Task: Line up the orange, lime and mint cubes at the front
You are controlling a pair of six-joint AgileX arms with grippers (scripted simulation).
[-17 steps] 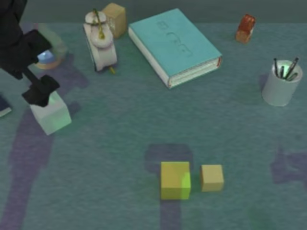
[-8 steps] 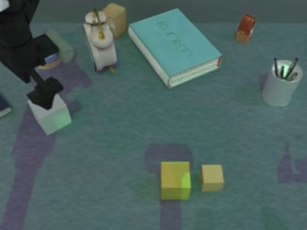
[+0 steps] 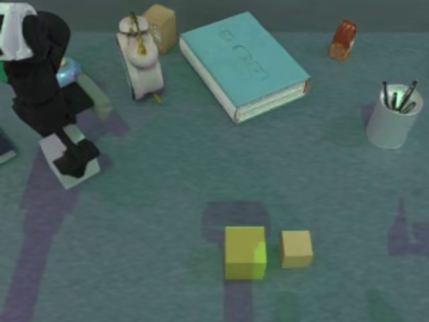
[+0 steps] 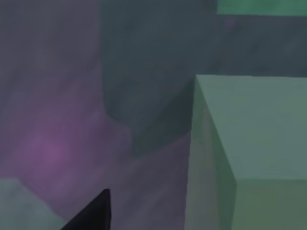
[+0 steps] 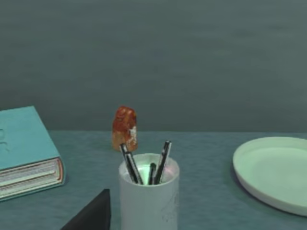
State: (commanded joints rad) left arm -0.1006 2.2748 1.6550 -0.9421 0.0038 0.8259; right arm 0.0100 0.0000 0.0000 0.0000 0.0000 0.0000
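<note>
The mint cube [image 3: 52, 149] sits at the table's left, largely covered by my left gripper [image 3: 75, 161], which hangs open right over it. In the left wrist view the mint cube [image 4: 249, 153] fills one side, close beside a dark fingertip [image 4: 93, 213] and not touching it. The lime cube [image 3: 244, 251] and the smaller orange cube [image 3: 295, 249] stand side by side near the front middle, a small gap between them. My right arm is outside the top view. In its wrist view one fingertip [image 5: 93, 213] stands wide of centre, holding nothing.
At the back stand a teal book [image 3: 244, 64], a white clock-like object [image 3: 141, 60], a tan block [image 3: 161, 25] and a glossy red-orange object [image 3: 343, 40]. A white pen cup [image 3: 393, 117] is at the right, with a pale plate [image 5: 276, 172] beyond it.
My left arm has swung in and come down, so its gripper now covers the mint cube's top. The cubes have not moved.
</note>
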